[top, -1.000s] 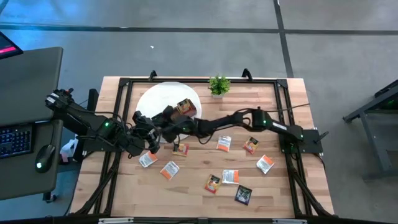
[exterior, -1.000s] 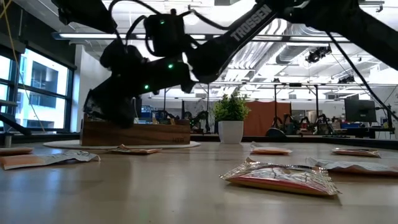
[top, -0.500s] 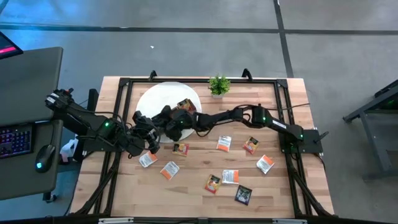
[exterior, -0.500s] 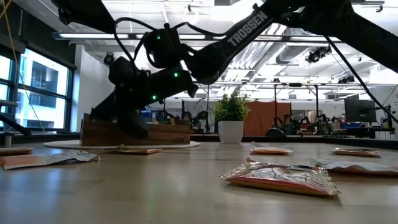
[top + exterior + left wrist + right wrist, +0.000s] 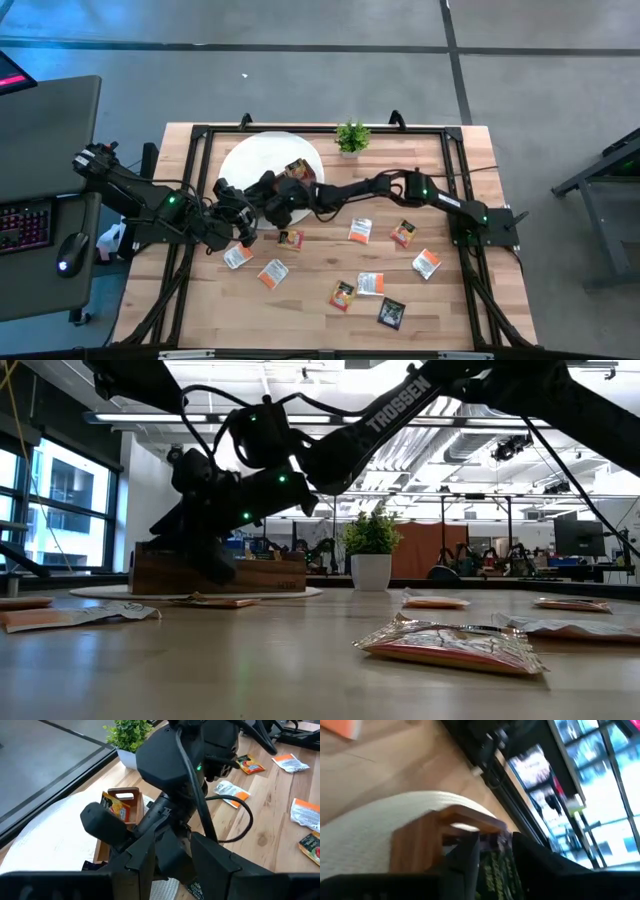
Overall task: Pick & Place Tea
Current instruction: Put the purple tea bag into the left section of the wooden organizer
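Note:
Several tea sachets lie flat on the wooden table, among them an orange one and a dark one. A wooden box stands on a white round mat; an orange sachet stands upright in it. My right gripper reaches over the box from the table's right, open. A dark sachet with green print shows between its fingers, above the box. My left gripper waits open just near of the mat, facing the right arm. My right gripper has the dark sachet between its two fingers over the box. I cannot tell whether either finger touches it.
A small potted plant stands at the far edge, right of the mat. A black frame runs around the table top. The two arms are close together at the box. Free table lies near the front left corner.
My right gripper has turned a little and come down lower over the wooden box. It is still moving slowly, and its fingers are opening.

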Motion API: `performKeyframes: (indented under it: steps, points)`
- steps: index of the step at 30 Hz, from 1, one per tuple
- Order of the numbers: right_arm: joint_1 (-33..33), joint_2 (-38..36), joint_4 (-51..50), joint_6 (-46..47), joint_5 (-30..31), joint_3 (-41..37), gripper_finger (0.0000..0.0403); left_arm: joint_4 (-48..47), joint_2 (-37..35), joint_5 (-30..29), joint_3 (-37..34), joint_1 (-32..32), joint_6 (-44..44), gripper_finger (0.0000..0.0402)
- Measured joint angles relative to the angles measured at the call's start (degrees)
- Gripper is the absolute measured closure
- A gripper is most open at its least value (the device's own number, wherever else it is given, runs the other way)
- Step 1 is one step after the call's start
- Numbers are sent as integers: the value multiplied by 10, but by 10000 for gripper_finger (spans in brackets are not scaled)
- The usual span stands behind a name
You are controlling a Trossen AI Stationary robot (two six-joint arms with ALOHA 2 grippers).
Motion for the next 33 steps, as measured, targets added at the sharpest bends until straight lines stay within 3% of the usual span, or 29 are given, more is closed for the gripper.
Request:
performKeyframes:
  steps: [3, 9, 16, 20, 26, 30, 33]
  points:
    - [9, -4, -12, 41, 50, 0, 274, 0, 0, 0, 0, 0, 0, 278]
    - [35, -58, -145, 86, 57, 0, 274, -1, 0, 8, 0, 0, 0, 278]
    - [62, -181, -400, 44, 102, 0, 295, 0, 0, 10, 0, 0, 0, 278]
    - [64, -263, -563, 93, 132, 0, 309, 0, 0, 10, 0, 0, 0, 278]
    - [76, -367, -797, 227, 93, -1, 332, 3, 0, 11, 0, 0, 0, 278]
    - [120, -429, -832, 281, 69, -67, 347, 2, 0, 10, 0, 0, 0, 278]
    - [153, -475, -798, 325, -18, -160, 354, 3, 0, 10, 0, 0, 0, 278]
